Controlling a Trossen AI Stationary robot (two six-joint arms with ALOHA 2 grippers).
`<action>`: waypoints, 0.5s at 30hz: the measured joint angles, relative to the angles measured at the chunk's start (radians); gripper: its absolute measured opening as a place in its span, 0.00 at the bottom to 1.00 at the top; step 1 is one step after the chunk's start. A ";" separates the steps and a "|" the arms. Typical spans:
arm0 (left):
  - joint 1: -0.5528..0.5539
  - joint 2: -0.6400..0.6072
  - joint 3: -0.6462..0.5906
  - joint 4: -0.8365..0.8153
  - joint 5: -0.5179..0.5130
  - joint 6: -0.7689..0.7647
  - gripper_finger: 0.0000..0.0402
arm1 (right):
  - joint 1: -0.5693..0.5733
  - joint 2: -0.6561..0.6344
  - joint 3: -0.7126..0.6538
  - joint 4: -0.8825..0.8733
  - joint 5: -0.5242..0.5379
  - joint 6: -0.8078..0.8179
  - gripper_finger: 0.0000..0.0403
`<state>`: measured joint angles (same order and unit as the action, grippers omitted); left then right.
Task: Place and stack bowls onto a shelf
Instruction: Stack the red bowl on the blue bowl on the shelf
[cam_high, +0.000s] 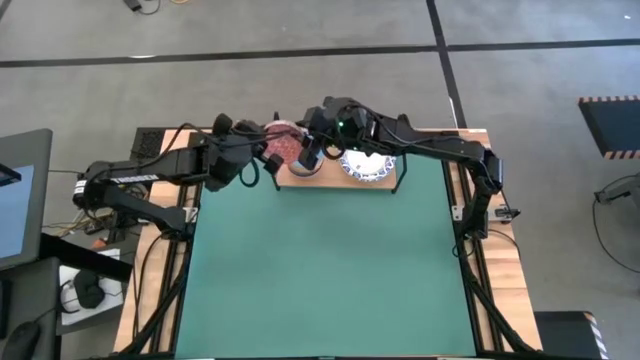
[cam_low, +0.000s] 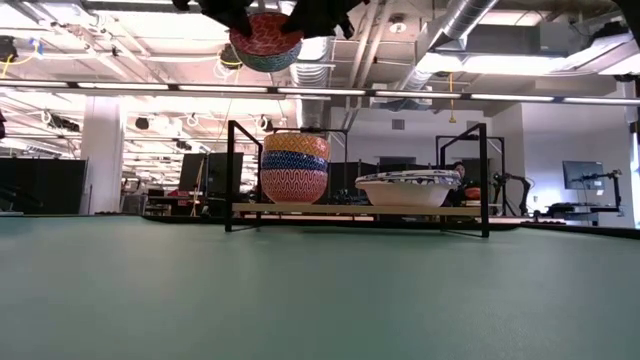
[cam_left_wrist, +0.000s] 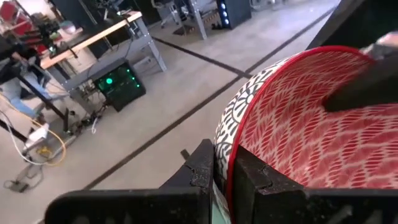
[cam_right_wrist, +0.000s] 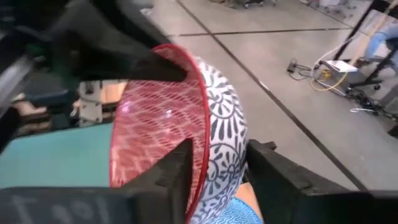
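From above, both dark arms met at the far edge of the green mat (cam_high: 320, 260), over the left end of the small light-wood shelf with a black wire frame (cam_high: 335, 178). The left gripper (cam_high: 268, 152) pinched, and the right gripper (cam_high: 308, 152) was closing on, opposite sides of the rim of a round bowl with a red patterned inside (cam_high: 285, 145), while a stack of white, blue-rimmed bowls (cam_high: 365, 165) sat on the shelf's right half. At table height, that held bowl (cam_low: 265, 38) hung high over the shelf (cam_low: 355, 209), with a light blue bowl (cam_low: 262, 62) nested beneath it; a stack of three small bowls (cam_low: 294, 166), yellow over blue over red, stood on the board's left part, and the white bowls (cam_low: 408, 188) on its right. The left wrist camera showed its fingers (cam_left_wrist: 205, 165) clamped across the red-lined rim (cam_left_wrist: 298, 118). The right wrist camera showed its fingers (cam_right_wrist: 177, 168) closing on the same bowl (cam_right_wrist: 186, 124), its outside white with dark markings.
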<state>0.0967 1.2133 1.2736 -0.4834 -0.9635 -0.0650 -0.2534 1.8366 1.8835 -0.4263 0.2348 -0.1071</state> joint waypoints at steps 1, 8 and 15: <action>0.000 0.000 0.000 0.009 -0.001 -0.014 0.03 | -0.002 0.000 0.000 0.003 0.008 0.006 0.39; -0.001 0.036 0.003 0.118 0.079 -0.145 0.11 | -0.026 0.002 -0.001 -0.021 0.057 0.065 0.13; 0.000 0.075 0.004 0.198 0.136 -0.146 0.28 | -0.080 0.003 -0.005 -0.071 0.013 0.069 0.10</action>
<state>0.0963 1.2880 1.2774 -0.2850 -0.8276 -0.2109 -0.3334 1.8397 1.8788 -0.4971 0.2475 -0.0386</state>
